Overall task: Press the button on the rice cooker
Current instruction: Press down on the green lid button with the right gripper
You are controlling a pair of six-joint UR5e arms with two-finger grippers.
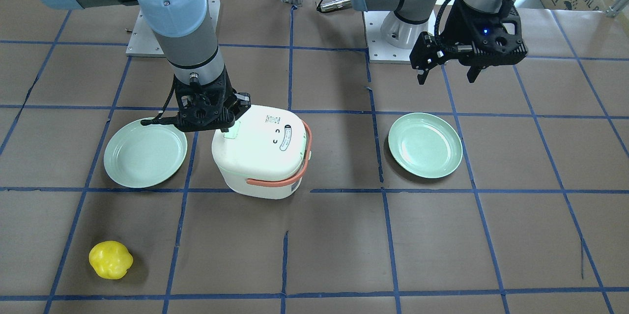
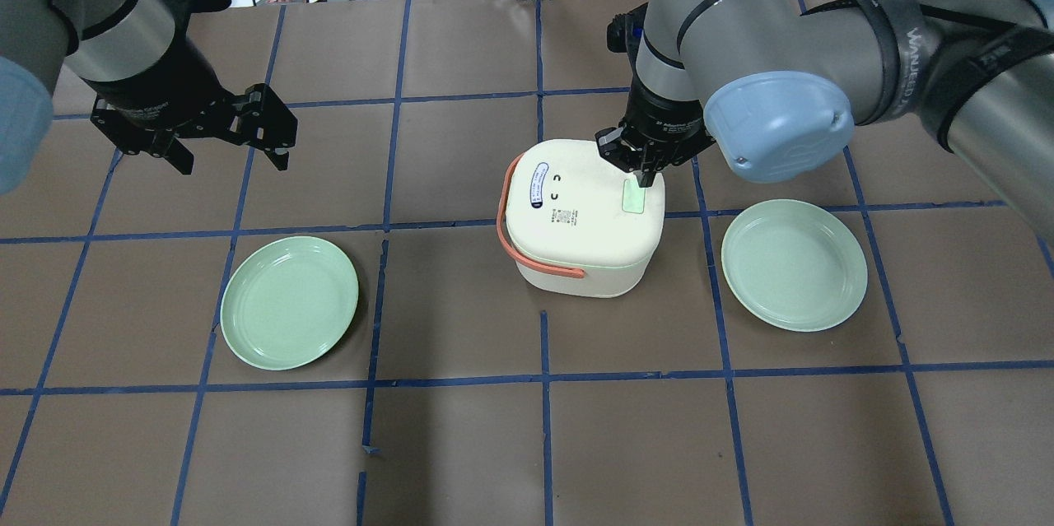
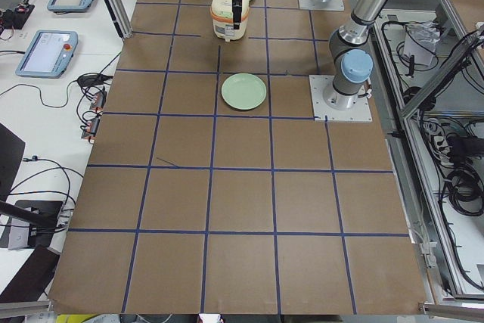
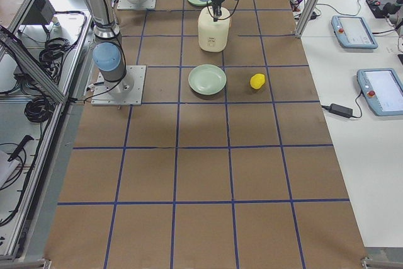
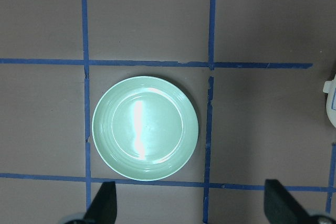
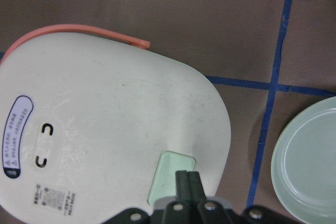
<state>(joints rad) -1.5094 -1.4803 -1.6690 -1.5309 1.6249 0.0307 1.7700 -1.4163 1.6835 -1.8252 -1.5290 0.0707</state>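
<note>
A white rice cooker [image 2: 576, 221] with an orange handle [image 2: 515, 250] stands mid-table; it also shows in the front view [image 1: 260, 152]. Its pale green button [image 2: 634, 198] is on the lid, seen in the right wrist view [image 6: 169, 174] too. My right gripper [image 2: 645, 174] is shut, fingertips pressed together [image 6: 187, 179], touching the button's edge; in the front view it [image 1: 227, 126] is over the button [image 1: 232, 132]. My left gripper [image 2: 226, 154] is open and empty, hovering above the table far from the cooker; its fingers [image 5: 105, 203] frame a green plate.
Two pale green plates lie on either side of the cooker [image 2: 290, 301] [image 2: 795, 264]. A yellow pepper-like toy [image 1: 110, 259] lies on the operators' side of the cooker. Blue tape lines grid the brown table [image 2: 461, 444]. Cables lie at the far edge.
</note>
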